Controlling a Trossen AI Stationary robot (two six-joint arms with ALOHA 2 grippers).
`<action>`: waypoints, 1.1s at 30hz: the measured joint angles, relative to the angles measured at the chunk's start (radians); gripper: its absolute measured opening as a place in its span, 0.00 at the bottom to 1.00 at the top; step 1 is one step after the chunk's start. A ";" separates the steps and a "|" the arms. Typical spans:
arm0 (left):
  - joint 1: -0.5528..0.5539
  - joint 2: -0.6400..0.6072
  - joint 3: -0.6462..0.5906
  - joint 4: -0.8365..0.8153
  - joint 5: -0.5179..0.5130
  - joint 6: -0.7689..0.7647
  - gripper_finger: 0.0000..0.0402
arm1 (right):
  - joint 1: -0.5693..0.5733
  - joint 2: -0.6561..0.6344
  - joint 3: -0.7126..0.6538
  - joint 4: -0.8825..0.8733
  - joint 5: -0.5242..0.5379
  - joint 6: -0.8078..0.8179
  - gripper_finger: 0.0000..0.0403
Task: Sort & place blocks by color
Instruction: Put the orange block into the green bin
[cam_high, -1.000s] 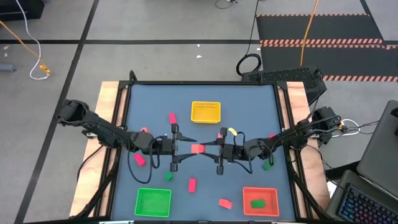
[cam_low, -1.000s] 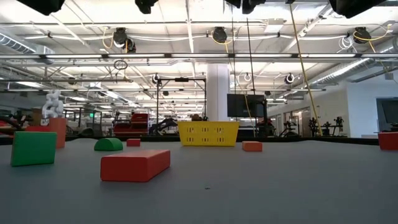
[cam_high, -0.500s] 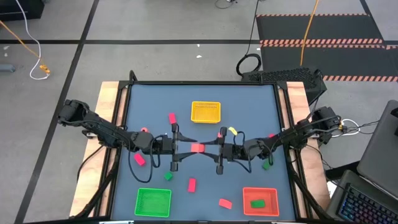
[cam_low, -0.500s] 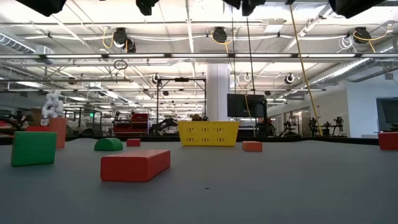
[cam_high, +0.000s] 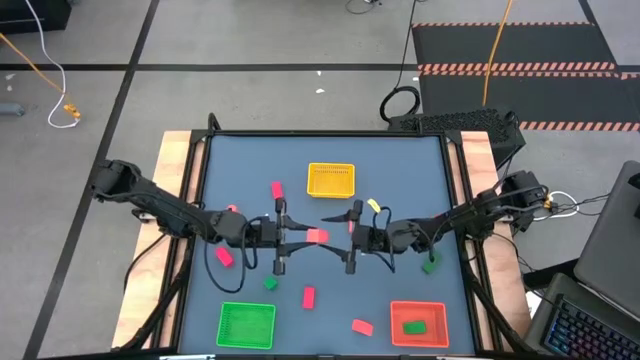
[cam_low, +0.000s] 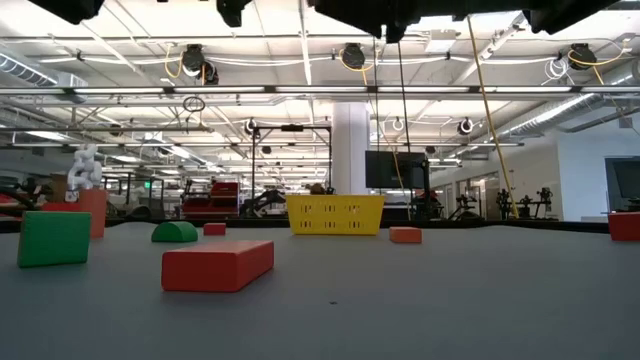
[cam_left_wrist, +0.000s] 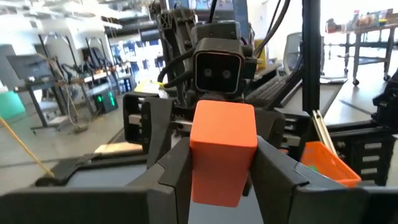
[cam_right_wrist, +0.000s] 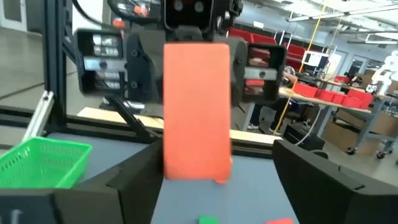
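Note:
A salmon-orange block (cam_high: 317, 237) hangs above the table's middle, held by my left gripper (cam_high: 308, 238). In the left wrist view the block (cam_left_wrist: 222, 149) fills the gap of that gripper (cam_left_wrist: 224, 177). My right gripper (cam_high: 336, 238) faces it from the table's right and is open. In the right wrist view its left finger is right up against the block's left side and its right finger stands well clear. Other blocks lie on the table: pink-red ones (cam_high: 276, 189) (cam_high: 225, 257) (cam_high: 309, 296), green ones (cam_high: 270, 284) (cam_high: 430, 265) and a salmon one (cam_high: 362, 326). My left gripper pinches the salmon-orange block between its two fingers (cam_left_wrist: 177, 171), one on each opposite side face (cam_left_wrist: 199, 180). The fingers reach in level from the table's left. The block is lifted clear of the table, and its free end (cam_right_wrist: 196, 74) points at my right gripper.
A yellow basket (cam_high: 331, 180) stands toward the far edge, a green basket (cam_high: 246, 325) near left, and a red basket (cam_high: 418, 312) near right with a green block (cam_high: 414, 326) inside. The low view shows a red bar (cam_low: 218, 264) and a green cube (cam_low: 54, 237) up close.
My right gripper has shifted a little toward the table's left and far edge, closer to the held block, and its arm now shows larger at the top of the low view. The block and my left gripper have stayed in place.

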 joint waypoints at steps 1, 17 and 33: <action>-0.004 -0.025 0.000 -0.038 -0.010 -0.012 0.31 | 0.000 0.000 0.000 -0.013 0.000 -0.004 0.73; -0.283 -0.329 0.000 -0.825 -0.109 -0.636 0.31 | 0.013 -0.070 0.000 -0.125 0.176 -0.041 0.71; -0.564 -0.126 0.000 -0.939 0.066 -1.097 0.31 | 0.034 -0.282 -0.062 -0.270 0.318 0.037 0.71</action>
